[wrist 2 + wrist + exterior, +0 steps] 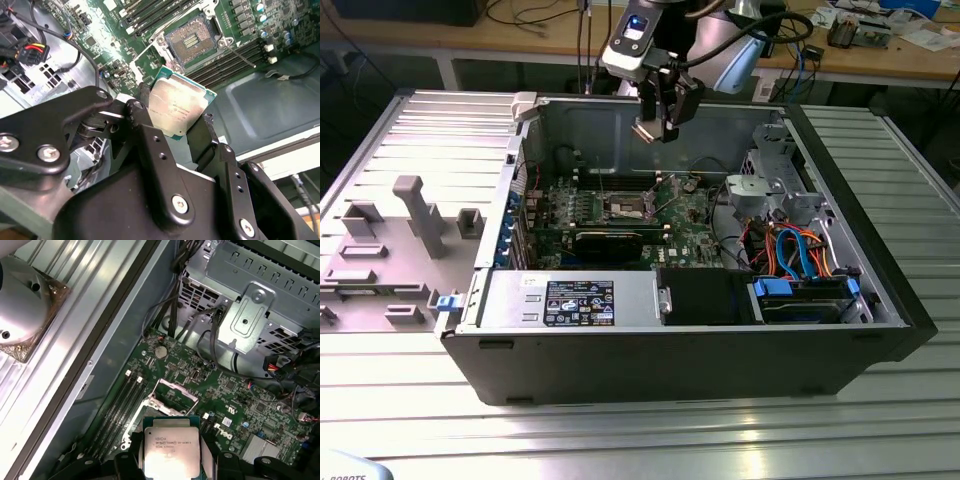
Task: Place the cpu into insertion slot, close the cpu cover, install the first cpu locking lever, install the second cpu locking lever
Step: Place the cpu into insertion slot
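Note:
My gripper [660, 128] hangs above the open computer case, shut on the cpu [180, 106]. In both wrist views the chip sits between the two black fingers [145, 102], and its silver top face [171, 450] shows in the first wrist view. The insertion slot [192, 40] lies on the green board [685, 225] below and ahead of the chip, its dark pin field uncovered. The cpu cover [175, 390] stands raised at the slot's edge. A thin locking lever [241, 54] sticks out beside the slot. In the exterior view the slot [628, 207] is below the gripper, well apart from it.
A silver drive cage [770, 185] with orange and blue cables [800, 250] fills the case's side on the exterior view's right. A black card [610, 240] and power supply [570, 300] sit nearer the front. A coin battery [160, 351] lies past the slot. A grey fixture tray [390, 240] lies outside.

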Controlling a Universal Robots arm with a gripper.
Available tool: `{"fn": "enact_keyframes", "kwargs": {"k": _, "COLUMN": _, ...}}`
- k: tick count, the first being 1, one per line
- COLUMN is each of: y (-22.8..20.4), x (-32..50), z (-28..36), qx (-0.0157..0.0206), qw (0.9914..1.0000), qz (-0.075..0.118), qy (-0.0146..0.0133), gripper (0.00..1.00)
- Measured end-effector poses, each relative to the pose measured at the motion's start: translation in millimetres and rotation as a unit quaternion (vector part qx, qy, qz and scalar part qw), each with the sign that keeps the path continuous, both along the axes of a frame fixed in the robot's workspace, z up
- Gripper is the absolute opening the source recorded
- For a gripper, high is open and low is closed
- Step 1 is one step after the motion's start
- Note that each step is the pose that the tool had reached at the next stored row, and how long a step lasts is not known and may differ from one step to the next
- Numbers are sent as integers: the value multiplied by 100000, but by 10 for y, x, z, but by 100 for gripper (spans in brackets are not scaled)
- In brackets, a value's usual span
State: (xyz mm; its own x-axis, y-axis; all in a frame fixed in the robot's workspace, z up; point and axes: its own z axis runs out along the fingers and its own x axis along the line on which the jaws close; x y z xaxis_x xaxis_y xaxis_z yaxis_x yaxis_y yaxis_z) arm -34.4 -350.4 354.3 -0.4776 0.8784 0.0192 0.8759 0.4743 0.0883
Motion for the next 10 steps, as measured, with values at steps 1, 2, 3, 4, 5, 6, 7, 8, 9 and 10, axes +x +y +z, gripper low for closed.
{"fn": "enact_keyframes", "kwargs": {"k": 1, "y": 0, "x": -1, "z": -4, "qx": -2, "qw": 99995, "qz": -1039, "qy": 2, "gripper": 54}}
{"fn": "enact_keyframes", "kwargs": {"k": 2, "y": 0, "x": -3, "z": -8, "qx": 0, "qw": 99987, "qz": -1628, "qy": 1, "gripper": 54}}
{"fn": "enact_keyframes", "kwargs": {"k": 3, "y": 0, "x": -5, "z": -11, "qx": -1, "qw": 99977, "qz": -2131, "qy": 0, "gripper": 54}}
{"fn": "enact_keyframes", "kwargs": {"k": 4, "y": 0, "x": -7, "z": -13, "qx": -5, "qw": 99968, "qz": -2510, "qy": 5, "gripper": 54}}
{"fn": "enact_keyframes", "kwargs": {"k": 5, "y": 0, "x": -9, "z": -16, "qx": -3, "qw": 99955, "qz": -3013, "qy": 4, "gripper": 54}}
{"fn": "enact_keyframes", "kwargs": {"k": 6, "y": 0, "x": -10, "z": -19, "qx": -2, "qw": 99935, "qz": -3593, "qy": 3, "gripper": 54}}
{"fn": "enact_keyframes", "kwargs": {"k": 7, "y": 0, "x": -11, "z": -22, "qx": -2, "qw": 99918, "qz": -4046, "qy": 4, "gripper": 54}}
{"fn": "enact_keyframes", "kwargs": {"k": 8, "y": 0, "x": -13, "z": -25, "qx": -5, "qw": 99894, "qz": -4601, "qy": 2, "gripper": 54}}
{"fn": "enact_keyframes", "kwargs": {"k": 9, "y": 0, "x": -16, "z": -28, "qx": -1, "qw": 99866, "qz": -5180, "qy": 2, "gripper": 54}}
{"fn": "enact_keyframes", "kwargs": {"k": 10, "y": 0, "x": -22, "z": -32, "qx": -4, "qw": 99832, "qz": -5796, "qy": 5, "gripper": 54}}
